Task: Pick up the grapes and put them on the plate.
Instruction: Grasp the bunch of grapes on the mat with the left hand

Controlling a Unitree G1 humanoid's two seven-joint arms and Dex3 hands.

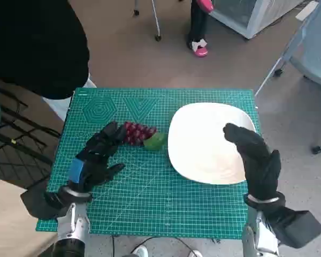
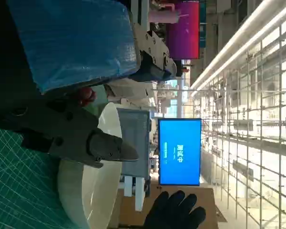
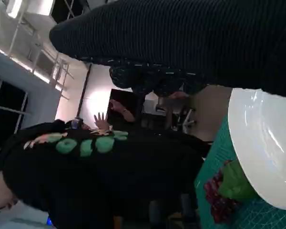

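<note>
A bunch of dark red grapes (image 1: 135,132) with a green leaf (image 1: 155,142) lies on the green cutting mat (image 1: 150,198), just left of the white plate (image 1: 203,150). My left hand (image 1: 96,155) reaches over the mat from the left. Its fingertips hover above the bunch's left end, and the thumb is spread apart toward me. The left wrist view shows a bit of red grape (image 2: 86,95) under the hand's taped back (image 2: 71,43), above the black fingers (image 2: 76,138). My gloved right hand (image 1: 254,158) hovers over the plate's right side and holds nothing. The right wrist view shows the grapes (image 3: 217,198) beside the plate (image 3: 262,148).
A person in black (image 1: 32,43) stands close at the table's far left corner. A second person's legs with pink shoes (image 1: 199,49) are beyond the table. An office chair (image 1: 310,48) stands at the far right. The mat's near half is bare.
</note>
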